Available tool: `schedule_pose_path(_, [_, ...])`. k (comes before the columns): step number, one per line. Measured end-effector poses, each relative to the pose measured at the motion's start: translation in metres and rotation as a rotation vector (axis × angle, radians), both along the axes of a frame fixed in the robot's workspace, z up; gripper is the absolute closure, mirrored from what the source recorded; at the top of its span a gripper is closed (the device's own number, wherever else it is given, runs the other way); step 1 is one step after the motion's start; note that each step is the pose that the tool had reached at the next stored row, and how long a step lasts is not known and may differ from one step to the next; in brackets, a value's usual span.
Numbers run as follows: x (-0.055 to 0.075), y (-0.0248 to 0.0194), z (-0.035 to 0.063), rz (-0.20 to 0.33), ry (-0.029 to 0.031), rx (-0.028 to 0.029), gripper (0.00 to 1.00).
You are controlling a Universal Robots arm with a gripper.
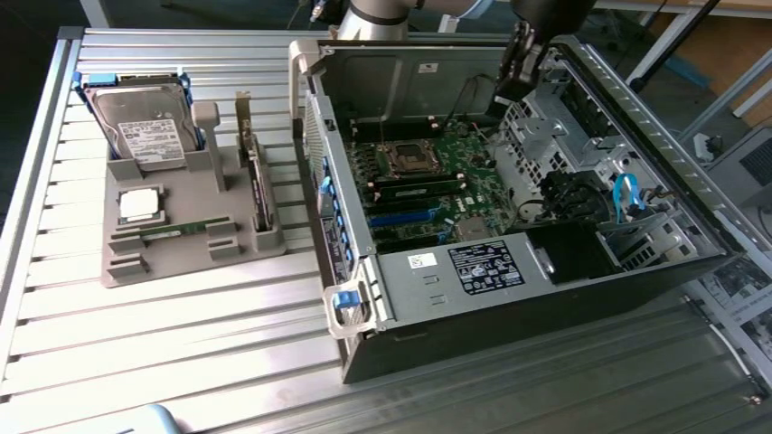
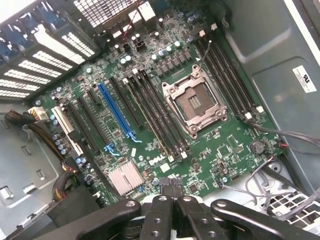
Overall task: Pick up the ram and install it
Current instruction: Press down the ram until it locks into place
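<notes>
Gripper (image 2: 172, 192), fingers pressed together and holding nothing, hangs over the motherboard (image 2: 200, 145); the ram (image 1: 183, 231) lies well apart in its tray (image 1: 127, 271).

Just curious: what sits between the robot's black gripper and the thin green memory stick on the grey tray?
In the exterior view: the open computer case's grey metal wall and an upright card, between gripper and stick.

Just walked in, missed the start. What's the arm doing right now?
The gripper hangs over the open PC case, above the motherboard, fingers shut and holding nothing visible. The ram lies in the grey parts holder on the exterior view's left, beside the processor chip and the hard drive. So the pick-up hasn't happened yet.
</notes>
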State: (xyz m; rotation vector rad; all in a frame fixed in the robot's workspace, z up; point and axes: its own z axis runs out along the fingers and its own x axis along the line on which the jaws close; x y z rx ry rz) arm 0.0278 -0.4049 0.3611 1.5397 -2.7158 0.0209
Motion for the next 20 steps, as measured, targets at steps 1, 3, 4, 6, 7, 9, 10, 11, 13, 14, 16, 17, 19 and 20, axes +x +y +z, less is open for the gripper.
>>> schedule_pose_path(1, [0.0000,0.0001,0.0000,-0.004,0.0000,0.0000,0.89])
schedule_pose_path(3, [0.0000,0.0002,-0.0001,-0.014,0.0000,-0.0001,0.89])
schedule_pose_path(4, [-0.0001,0.0002,-0.0001,-0.018,0.0000,-0.0001,0.89])
schedule_pose_path(6, [-0.0001,0.0002,-0.0002,-0.026,0.0000,-0.0001,0.89])
schedule_pose_path(7, [-0.0001,0.0003,-0.0002,-0.030,0.0000,0.0000,0.89])
schedule_pose_path(9, [-0.0002,0.0003,-0.0003,-0.038,0.0000,0.0000,0.89])
schedule_pose_path(10, [-0.0002,0.0003,-0.0003,-0.041,0.0000,0.0000,0.89])
schedule_pose_path(11, [-0.0002,0.0004,-0.0003,-0.045,0.0000,0.0000,0.89])
schedule_pose_path(13, [-0.0003,0.0004,-0.0004,-0.053,0.0000,0.0000,0.89])
schedule_pose_path(14, [-0.0003,0.0004,-0.0005,-0.057,0.0000,0.0000,0.89])
schedule_pose_path(16, [-0.0003,0.0005,-0.0005,-0.065,0.0000,-0.0001,0.89])
schedule_pose_path(17, [-0.0004,0.0005,-0.0005,-0.069,0.0000,-0.0001,0.89])
schedule_pose_path(19, [-0.0004,0.0005,-0.0006,-0.077,0.0000,-0.0001,0.89])
schedule_pose_path(20, [-0.0005,0.0006,-0.0007,-0.081,0.0000,0.0000,0.89])
